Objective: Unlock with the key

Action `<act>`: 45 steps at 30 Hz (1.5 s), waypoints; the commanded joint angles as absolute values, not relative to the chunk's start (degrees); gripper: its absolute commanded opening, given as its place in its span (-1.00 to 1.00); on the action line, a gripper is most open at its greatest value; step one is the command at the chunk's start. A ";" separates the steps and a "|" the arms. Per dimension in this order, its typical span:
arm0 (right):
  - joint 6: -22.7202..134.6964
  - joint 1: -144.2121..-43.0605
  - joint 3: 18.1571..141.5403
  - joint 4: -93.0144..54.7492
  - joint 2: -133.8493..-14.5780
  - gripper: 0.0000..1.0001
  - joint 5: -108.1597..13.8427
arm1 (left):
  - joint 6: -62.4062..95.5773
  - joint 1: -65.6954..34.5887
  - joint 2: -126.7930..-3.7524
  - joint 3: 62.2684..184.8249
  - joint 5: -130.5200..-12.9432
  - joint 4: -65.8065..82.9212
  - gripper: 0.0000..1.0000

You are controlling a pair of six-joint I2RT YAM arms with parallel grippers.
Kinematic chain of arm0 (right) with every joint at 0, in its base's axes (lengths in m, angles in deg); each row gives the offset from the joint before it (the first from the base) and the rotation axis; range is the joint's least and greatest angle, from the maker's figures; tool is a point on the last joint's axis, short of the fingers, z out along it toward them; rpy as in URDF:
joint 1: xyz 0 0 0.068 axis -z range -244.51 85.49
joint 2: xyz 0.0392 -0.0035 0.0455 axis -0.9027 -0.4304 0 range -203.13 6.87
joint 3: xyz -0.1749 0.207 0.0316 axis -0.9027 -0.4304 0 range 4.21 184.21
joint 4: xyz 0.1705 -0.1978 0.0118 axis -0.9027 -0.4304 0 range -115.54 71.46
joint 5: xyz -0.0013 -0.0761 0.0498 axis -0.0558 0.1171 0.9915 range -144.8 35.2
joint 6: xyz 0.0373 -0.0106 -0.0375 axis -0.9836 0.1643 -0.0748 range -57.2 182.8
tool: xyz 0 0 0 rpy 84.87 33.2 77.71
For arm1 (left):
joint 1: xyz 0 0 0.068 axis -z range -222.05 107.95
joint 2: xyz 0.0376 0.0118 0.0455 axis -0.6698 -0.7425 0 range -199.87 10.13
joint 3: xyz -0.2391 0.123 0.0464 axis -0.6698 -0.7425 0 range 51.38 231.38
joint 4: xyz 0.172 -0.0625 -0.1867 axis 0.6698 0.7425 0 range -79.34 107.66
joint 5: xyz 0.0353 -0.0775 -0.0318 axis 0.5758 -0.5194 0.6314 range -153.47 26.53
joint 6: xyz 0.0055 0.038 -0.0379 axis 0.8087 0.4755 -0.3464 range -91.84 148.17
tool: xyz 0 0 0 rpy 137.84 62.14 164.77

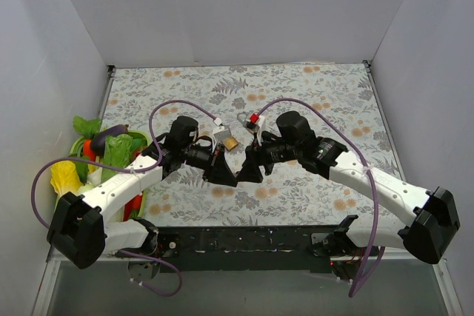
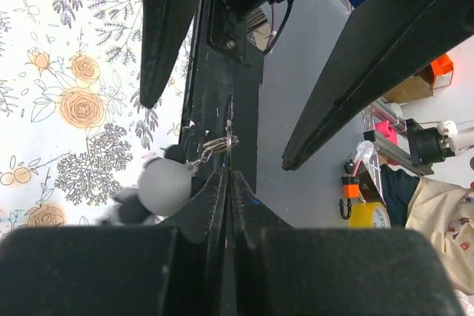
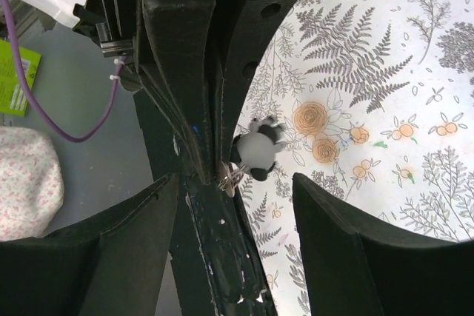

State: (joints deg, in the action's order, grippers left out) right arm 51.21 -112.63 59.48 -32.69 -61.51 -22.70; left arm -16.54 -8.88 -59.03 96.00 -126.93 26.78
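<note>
My left gripper (image 1: 229, 180) is shut on the key. The key blade is hidden between the pads; only its ring (image 2: 220, 142) and a black-and-white panda charm (image 2: 164, 186) hang out beside the fingertips. The ring (image 3: 228, 177) and charm (image 3: 257, 149) also show in the right wrist view. My right gripper (image 1: 246, 174) is open and empty, tip to tip with the left one. Its fingers (image 3: 141, 249) stand either side of the left gripper's shut fingers (image 3: 200, 72). A small brass padlock (image 1: 230, 142) lies on the floral cloth just behind both grippers, untouched.
A pile of toy vegetables (image 1: 104, 149) lies at the left edge of the table. A black rail (image 1: 244, 238) runs along the near edge below the grippers. Purple cables (image 1: 172, 105) loop over both arms. White walls close in the table on three sides.
</note>
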 commanded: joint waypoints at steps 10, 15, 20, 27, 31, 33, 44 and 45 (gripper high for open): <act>50.50 -112.59 55.54 -21.00 -62.92 0.37 -14.02 | -14.99 -7.86 -58.60 97.87 -130.00 27.27 -1.00; 50.59 -112.59 54.84 -20.21 -62.92 -0.14 -12.96 | -14.81 -7.69 -58.68 97.87 -130.18 27.27 -1.00; 50.94 -112.59 54.58 -21.34 -62.92 -0.52 -12.61 | -14.73 -7.60 -58.51 97.87 -130.09 27.27 -1.00; 52.78 -112.50 54.84 -24.94 -61.25 -0.70 -15.51 | -14.73 -7.60 -58.33 97.87 -130.27 27.36 -1.00; 54.27 -112.58 55.63 -27.32 -60.55 -0.76 -17.96 | -14.73 -7.51 -58.33 97.87 -130.18 27.27 -1.00; 54.45 -112.50 55.72 -27.85 -60.02 -0.81 -18.67 | -14.81 -7.60 -58.33 97.78 -130.18 27.27 -1.00; 54.01 -112.58 54.84 -27.50 -59.23 -0.97 -19.46 | -15.69 -7.51 -58.16 98.13 -125.01 27.27 -0.94; 53.49 -112.50 54.67 -27.33 -58.79 -0.97 -20.51 | -15.78 -7.51 -58.16 98.14 -123.86 27.45 -0.82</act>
State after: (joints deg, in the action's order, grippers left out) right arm 52.98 -112.67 54.85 -26.29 -61.03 -17.78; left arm -15.67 -7.68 -59.03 96.02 -127.59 27.28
